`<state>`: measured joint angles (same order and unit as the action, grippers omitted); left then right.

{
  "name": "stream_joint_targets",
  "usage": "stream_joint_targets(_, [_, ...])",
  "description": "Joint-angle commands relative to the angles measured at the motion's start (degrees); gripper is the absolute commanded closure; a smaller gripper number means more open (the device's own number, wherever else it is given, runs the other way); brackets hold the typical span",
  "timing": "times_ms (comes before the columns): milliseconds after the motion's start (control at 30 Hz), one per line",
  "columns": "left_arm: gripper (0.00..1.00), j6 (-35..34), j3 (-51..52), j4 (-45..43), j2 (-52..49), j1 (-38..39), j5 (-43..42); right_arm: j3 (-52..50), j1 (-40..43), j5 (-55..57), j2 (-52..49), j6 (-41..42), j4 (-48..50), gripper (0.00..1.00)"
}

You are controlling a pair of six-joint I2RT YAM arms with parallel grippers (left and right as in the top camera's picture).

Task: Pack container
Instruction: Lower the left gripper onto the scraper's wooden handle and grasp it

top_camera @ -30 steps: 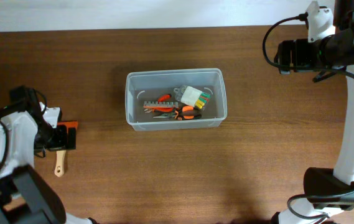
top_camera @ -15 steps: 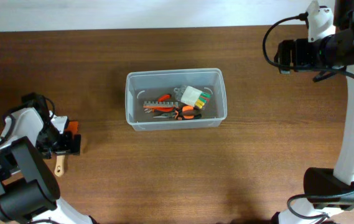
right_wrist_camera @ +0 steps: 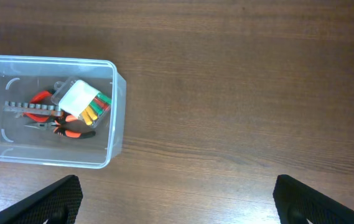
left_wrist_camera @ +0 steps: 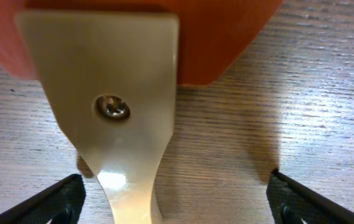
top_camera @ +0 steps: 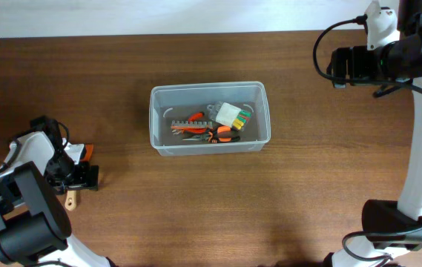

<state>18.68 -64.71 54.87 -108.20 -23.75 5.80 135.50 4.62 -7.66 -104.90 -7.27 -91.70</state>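
Straddling the scraper (left_wrist_camera: 108,74), the left gripper (top_camera: 81,176) sits low over the table (top_camera: 196,215) at about 8 o'clock from the container (top_camera: 209,84), and well apart from it. Its arm is folded tight, with the forearm coming in from 9 o'clock. In the left wrist view the two fingertips (left_wrist_camera: 52,202) stand wide apart on either side of the cream handle. They close on nothing, and bare wood shows between each tip and the handle. The handle runs toward 6 o'clock and the orange blade (left_wrist_camera: 226,37) toward 12 o'clock, with one screw (left_wrist_camera: 112,107) in the handle.

A second ago this gripper was slightly farther toward 10 o'clock, and it has since slid down along the scraper, covering more of the handle. The scraper lies about where it did. The right arm and the container have not shifted.

One clear container stands at mid-table. Inside it I make out one small clear case (right_wrist_camera: 80,96) with green, yellow and red pieces, orange-handled pliers (right_wrist_camera: 65,129) and one grey notched strip (right_wrist_camera: 24,106). The heap is too tangled for a sure count.

Farthest off, at 2 o'clock from the container, the right gripper (right_wrist_camera: 180,199) hangs high on an upright arm. Its jaws are spread wide and empty.
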Motion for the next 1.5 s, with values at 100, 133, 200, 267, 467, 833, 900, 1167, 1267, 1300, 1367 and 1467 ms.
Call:
stream_joint_targets(100, [0.19, 0.1, 1.7, 0.0, -0.5, -0.4, 1.1, -0.3, 0.0, -0.7, -0.4, 0.3, 0.2, 0.01])
stream_joint_targets(133, [0.25, 0.1, 1.7, 0.0, -0.5, -0.4, 1.1, -0.3, 0.0, -0.7, -0.4, 0.3, 0.1, 0.01])
stream_joint_targets(200, [0.34, 0.1, 1.7, 0.0, -0.5, -0.4, 1.1, -0.3, 0.0, -0.7, -0.4, 0.3, 0.1, 0.01])
stream_joint_targets(267, [0.39, 0.1, 1.7, 0.0, -0.5, -0.4, 1.1, -0.3, 0.0, -0.7, -0.4, 0.3, 0.1, 0.01])
stream_joint_targets(467, [0.54, 0.1, 1.7, 0.0, -0.5, -0.4, 1.1, -0.3, 0.0, -0.7, -0.4, 0.3, 0.1, 0.01])
stream_joint_targets(833, [0.70, 0.1, 1.7, 0.0, -0.5, -0.4, 0.2, -0.3, 0.0, -0.7, -0.4, 0.3, 0.1, 0.01])
stream_joint_targets(900, [0.74, 0.0, 1.7, 0.0, -0.5, -0.4, -0.5, -0.3, 0.0, -0.7, -0.4, 0.3, 0.1, 0.01])
stream_joint_targets(1167, [0.76, 0.1, 1.7, -0.1, -0.5, -0.4, -3.5, -0.3, 0.0, -0.7, -0.4, 0.3, 0.1, 0.01])
stream_joint_targets(1267, [0.80, 0.1, 1.7, -0.1, -0.5, -0.4, -3.7, -0.3, 0.0, -0.8, -0.4, 0.3, 0.1, 0.01])
stream_joint_targets(1300, [0.82, 0.1, 1.7, -0.1, -0.5, -0.4, -4.2, -0.3, 0.0, -0.7, -0.4, 0.3, 0.1, 0.01])
stream_joint_targets(1367, [0.90, 0.1, 1.7, -0.2, -0.5, -0.4, -5.3, -0.3, 0.0, -0.8, -0.4, 0.3, 0.1, 0.01])
stream_joint_targets(1467, [0.98, 0.1, 1.7, -0.2, -0.5, -0.4, -6.1, -0.3, 0.0, -0.8, -0.4, 0.3, 0.2, 0.01])
